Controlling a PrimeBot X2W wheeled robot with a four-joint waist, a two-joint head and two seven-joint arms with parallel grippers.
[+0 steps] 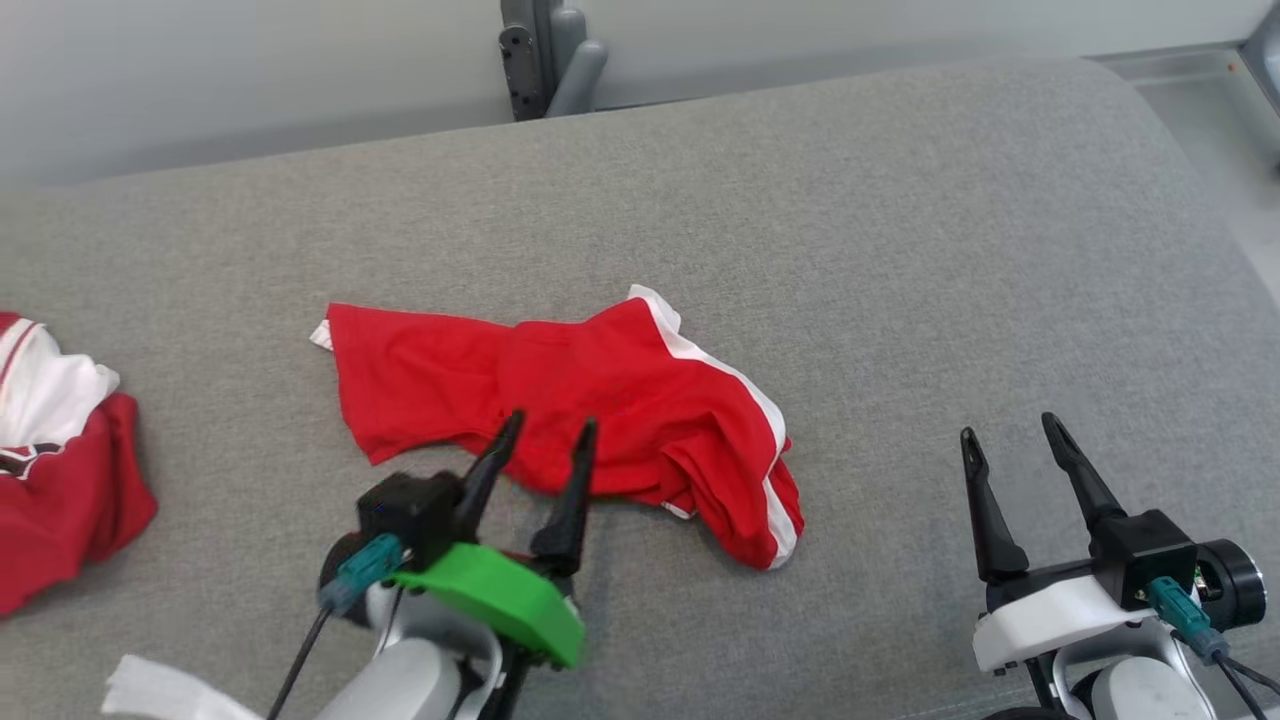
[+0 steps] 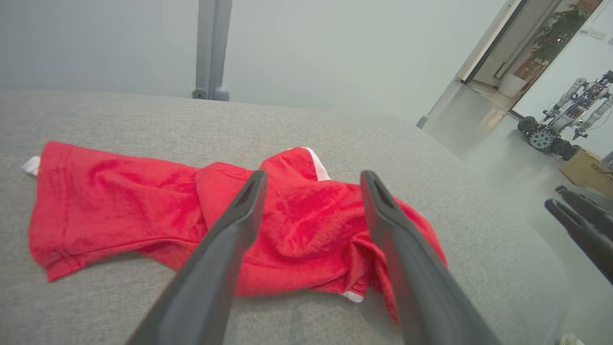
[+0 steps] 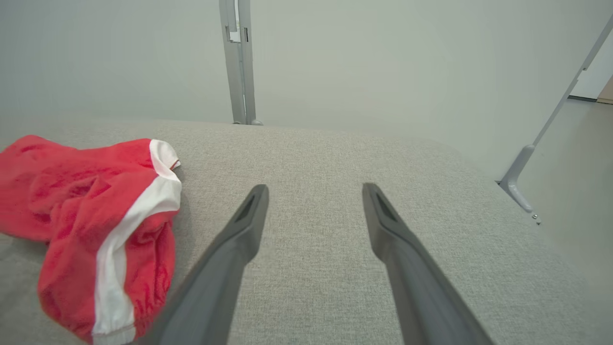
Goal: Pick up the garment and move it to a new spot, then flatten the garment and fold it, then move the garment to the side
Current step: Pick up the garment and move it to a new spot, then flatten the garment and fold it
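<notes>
- The garment (image 1: 620,390), a pair of red shorts with a white stripe (image 1: 737,380) down the side, is lying crumpled around the middle of the grey padded surface (image 1: 900,250). It is sitting well away from the left and right edges and somewhat nearer the front edge than the far one.
- Its long axis is running left to right across the surface, slanting a little. The plainer red end is pointing toward the left edge and sitting farther back, with a small white tag (image 1: 320,336) showing at its far corner. The bunched, striped end is pointing toward the right edge and reaching closer to the front edge.
- The left part is lying fairly flat, while the right part is heaping up in folds.
- The left gripper (image 1: 550,425) is standing released, its 2 dark fingers spread apart and grasping nothing. It is hovering at the garment's front edge, about midway along the long axis, with its tips pointing toward the far edge.
- In the left wrist view the garment (image 2: 119,206) is spreading out beyond the left gripper (image 2: 313,176), with more of it to the left. Whether the tips are touching the cloth I cannot tell.
- The right gripper (image 1: 1010,428) is also standing released and empty, over bare surface near the front right corner. It is well apart from the garment, which is lying to its left.
- In the right wrist view the garment's (image 3: 72,191) striped end is lying left of the right gripper (image 3: 314,188).
- A second red-and-white garment (image 1: 60,450) is lying heaped at the left edge, well apart from the shorts.
</notes>
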